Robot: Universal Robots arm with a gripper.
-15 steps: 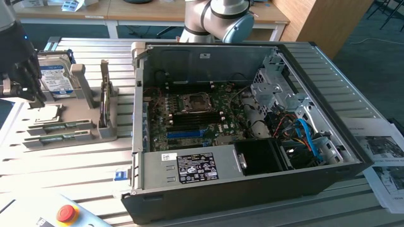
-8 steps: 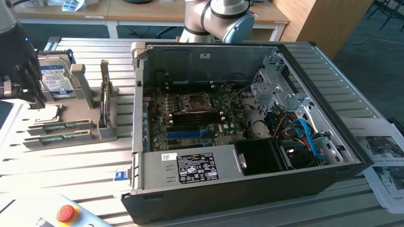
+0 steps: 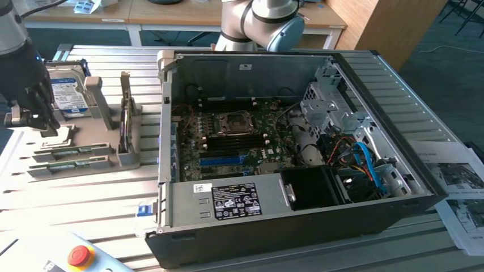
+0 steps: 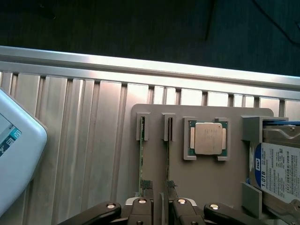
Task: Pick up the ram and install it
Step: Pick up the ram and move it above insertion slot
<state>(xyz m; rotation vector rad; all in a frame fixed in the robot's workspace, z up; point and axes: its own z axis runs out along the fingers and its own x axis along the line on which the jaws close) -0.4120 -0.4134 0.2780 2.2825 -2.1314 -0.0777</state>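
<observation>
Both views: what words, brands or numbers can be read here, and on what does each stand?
"1.0TB": on the hard drive label, wrist view.
"WD": on the blue edge of the same label.
Too small or blurred to read: the power supply label, the case sticker and the papers.

I'm watching the exterior view looking down at a slant from high and well back over the open black metal computer case (image 3: 250, 241). The wrist view is facing straight down, close; both are sharing the flat grey plastic holder tray (image 3: 85, 135) (image 4: 206, 187).
</observation>
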